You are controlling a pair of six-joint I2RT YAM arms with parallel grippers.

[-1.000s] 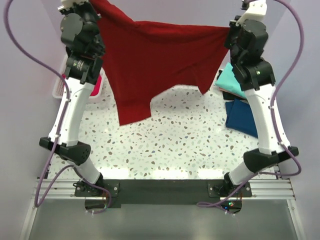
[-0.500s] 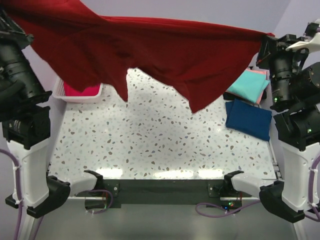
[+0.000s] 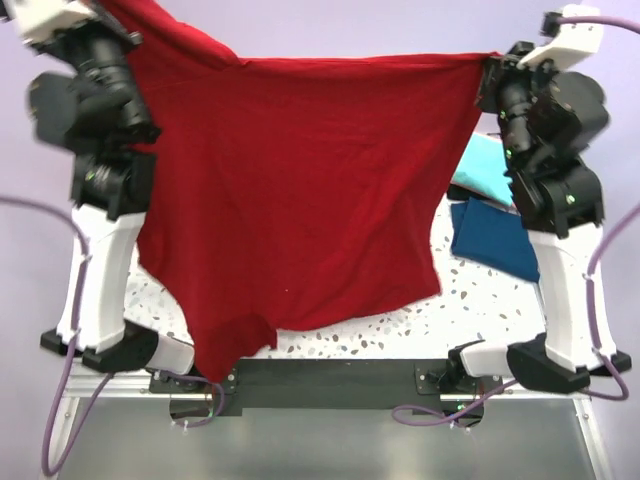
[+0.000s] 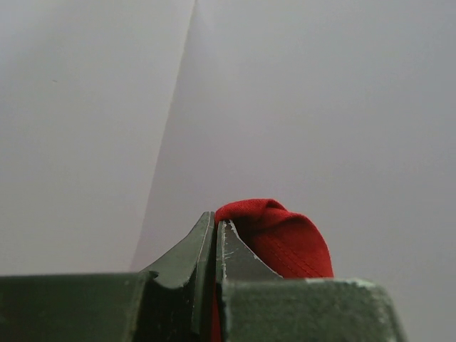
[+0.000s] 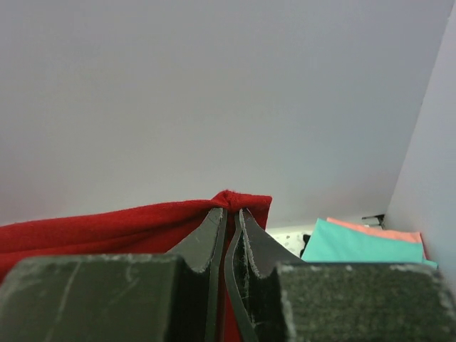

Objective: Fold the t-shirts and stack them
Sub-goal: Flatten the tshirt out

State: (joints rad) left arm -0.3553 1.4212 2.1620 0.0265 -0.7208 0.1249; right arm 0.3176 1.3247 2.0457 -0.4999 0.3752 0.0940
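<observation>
The dark red t-shirt (image 3: 300, 190) hangs spread before us, hiding most of the table (image 3: 490, 305). A teal t-shirt (image 3: 478, 168) and a navy t-shirt (image 3: 495, 238) peek out beside its right edge. Our left gripper (image 4: 215, 218) and right gripper (image 5: 231, 211) each pinch one of its top corners tight.

The top view is bright and evenly lit from above; the dark red t-shirt (image 3: 300, 190) shows only soft shading. The left arm (image 3: 95, 100), at upper left, is smeared by blur. Both wrist views are dimmer and greyish; the left gripper (image 4: 215, 218) and right gripper (image 5: 231, 211) look unsharp along the bottom edge.
</observation>
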